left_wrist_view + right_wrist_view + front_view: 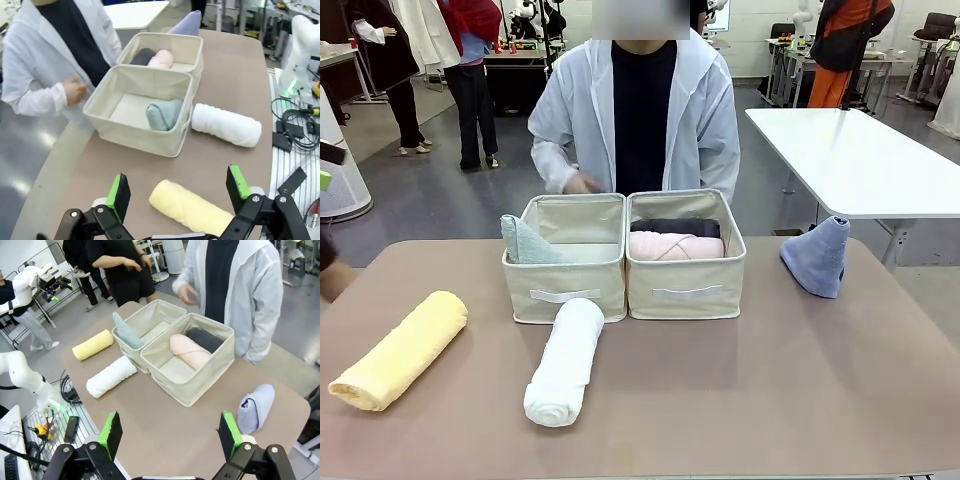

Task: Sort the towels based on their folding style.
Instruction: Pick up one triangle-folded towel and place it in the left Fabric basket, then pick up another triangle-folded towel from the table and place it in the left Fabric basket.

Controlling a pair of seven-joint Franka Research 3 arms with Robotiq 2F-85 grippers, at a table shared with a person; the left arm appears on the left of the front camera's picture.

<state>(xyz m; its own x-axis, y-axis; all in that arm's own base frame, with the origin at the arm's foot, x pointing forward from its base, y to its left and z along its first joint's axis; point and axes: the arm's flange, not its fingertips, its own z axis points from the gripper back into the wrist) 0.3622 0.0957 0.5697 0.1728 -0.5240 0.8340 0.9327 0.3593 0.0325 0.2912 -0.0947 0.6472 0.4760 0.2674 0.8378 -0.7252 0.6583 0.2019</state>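
Terry rolls and cones lie on the brown tabletop and in two cream bins. The left jaws stand wide apart, and the yellow roll shows between their green pads, its near end cut off by the wrist mount. The right jaws also gape, holding nothing, over bare tabletop. The white roll lies just in front of the left bin; whether they touch I cannot tell. The mint cone leans in that bin's left corner, its base hidden by the wall. In the right bin the pink roll half hides the dark grey roll. The blue cone stands apart at the right.
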